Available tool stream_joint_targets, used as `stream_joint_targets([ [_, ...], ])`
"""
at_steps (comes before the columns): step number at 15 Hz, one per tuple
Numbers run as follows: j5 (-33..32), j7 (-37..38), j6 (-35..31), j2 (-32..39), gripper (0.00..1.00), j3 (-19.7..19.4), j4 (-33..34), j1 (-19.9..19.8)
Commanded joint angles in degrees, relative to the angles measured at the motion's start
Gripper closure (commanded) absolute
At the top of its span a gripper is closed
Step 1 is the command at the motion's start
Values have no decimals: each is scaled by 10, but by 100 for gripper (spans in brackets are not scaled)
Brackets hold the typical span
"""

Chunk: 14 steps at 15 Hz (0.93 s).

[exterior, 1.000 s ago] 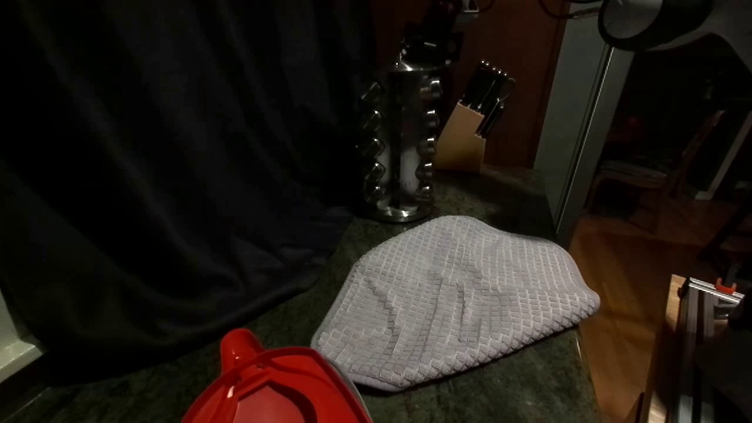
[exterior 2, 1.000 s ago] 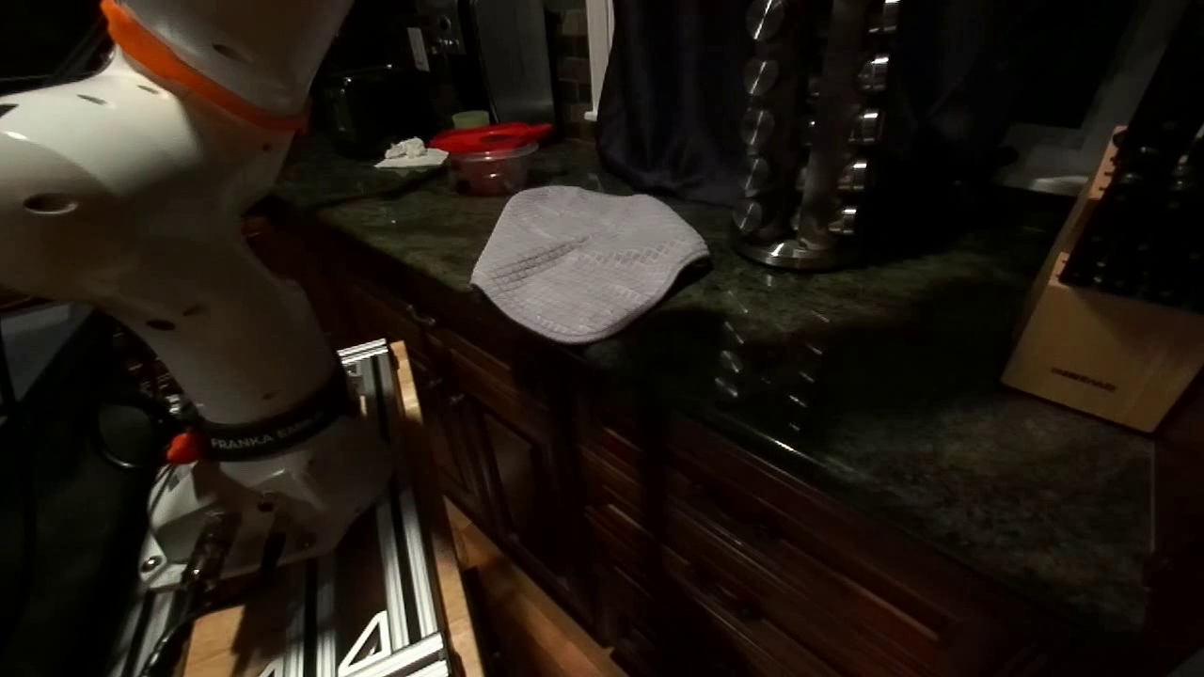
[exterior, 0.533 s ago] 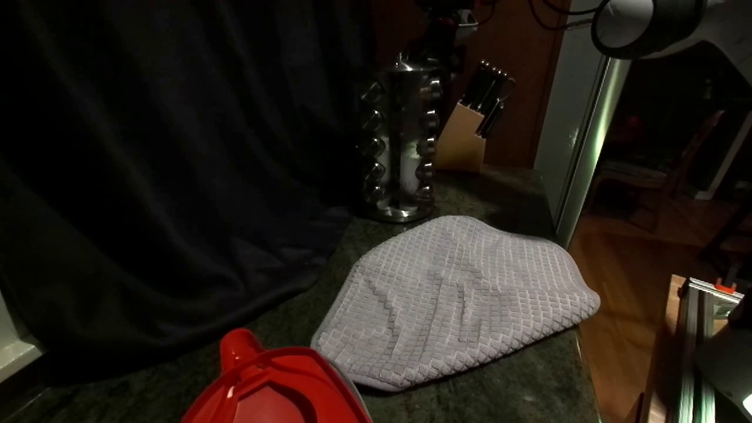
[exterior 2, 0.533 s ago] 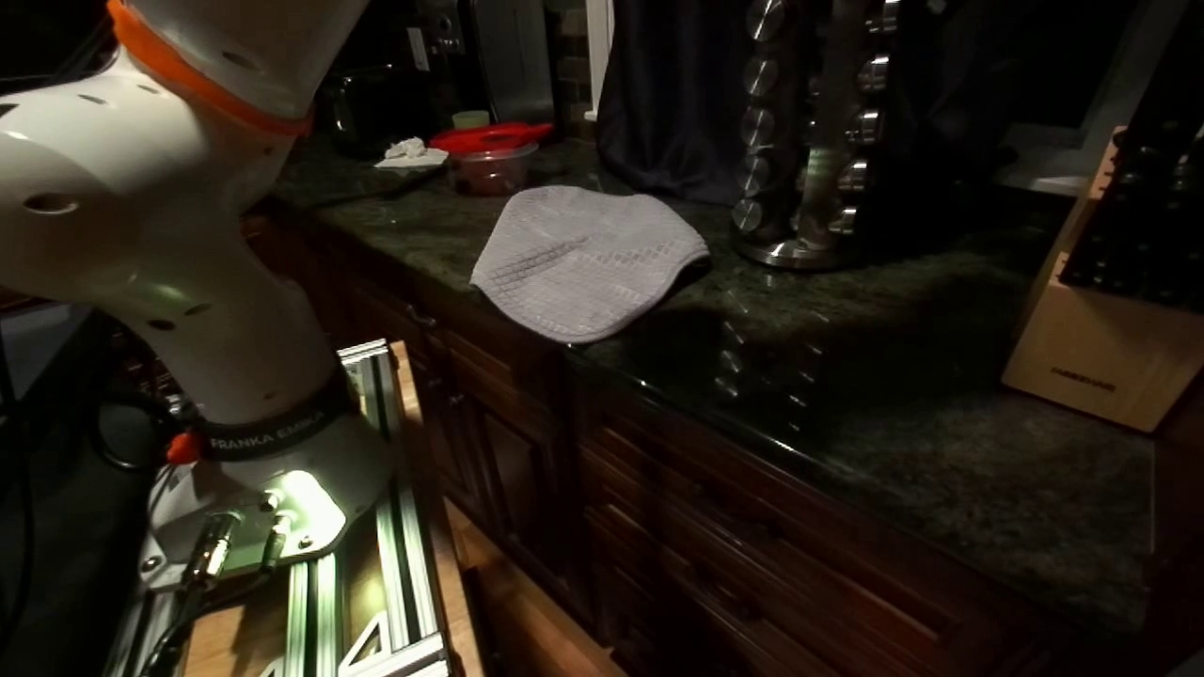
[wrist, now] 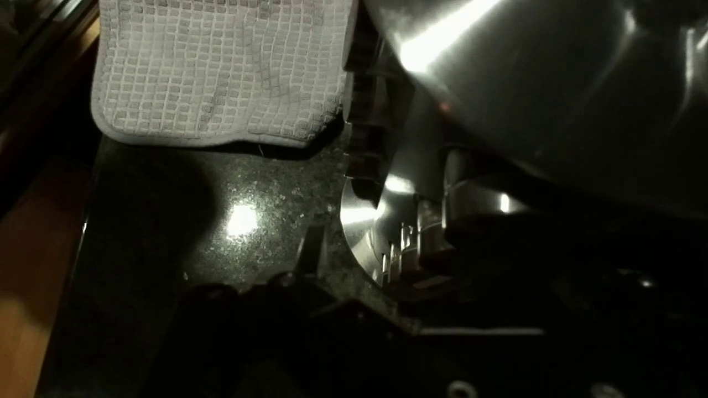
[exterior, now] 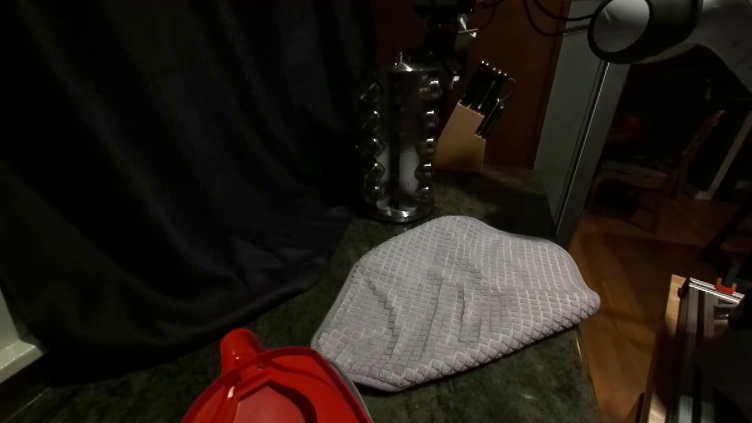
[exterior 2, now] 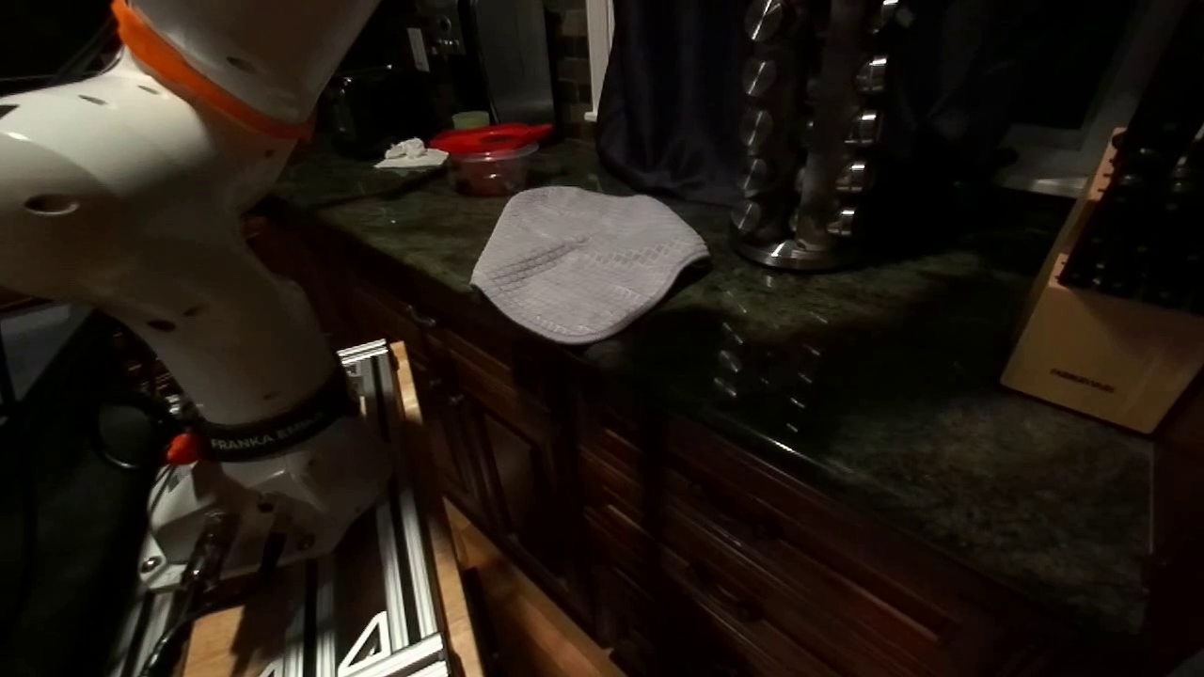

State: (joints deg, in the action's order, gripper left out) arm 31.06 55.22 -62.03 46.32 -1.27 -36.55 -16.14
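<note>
1. I see the end effector spread wide, just beside the metal jar rack.
2. That rack stands upright on the bench, between the grey cloth and wooden knife block.

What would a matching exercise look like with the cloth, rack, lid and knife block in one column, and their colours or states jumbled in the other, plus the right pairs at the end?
Column one
1. Cloth
2. Rack
3. Lid
4. Knife block

Column two
A. Tall, shiny metal
B. Light wood
C. Pale, lying creased
D. Red

Right pairs: 1-C, 2-A, 3-D, 4-B
</note>
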Motion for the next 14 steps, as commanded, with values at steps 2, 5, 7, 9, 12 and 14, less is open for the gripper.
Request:
stream_joint_targets([
  [2,13,25,37,22,0,29,41,-21],
  [5,20,40,41,23,0,36,44,-27],
  [7,30,66,38,23,0,39,43,-31],
  [9,43,90,24,15,0,35,25,-32],
  [12,65,125,17,15,0,36,20,-38],
  [14,74,140,16,16,0,36,20,-39],
])
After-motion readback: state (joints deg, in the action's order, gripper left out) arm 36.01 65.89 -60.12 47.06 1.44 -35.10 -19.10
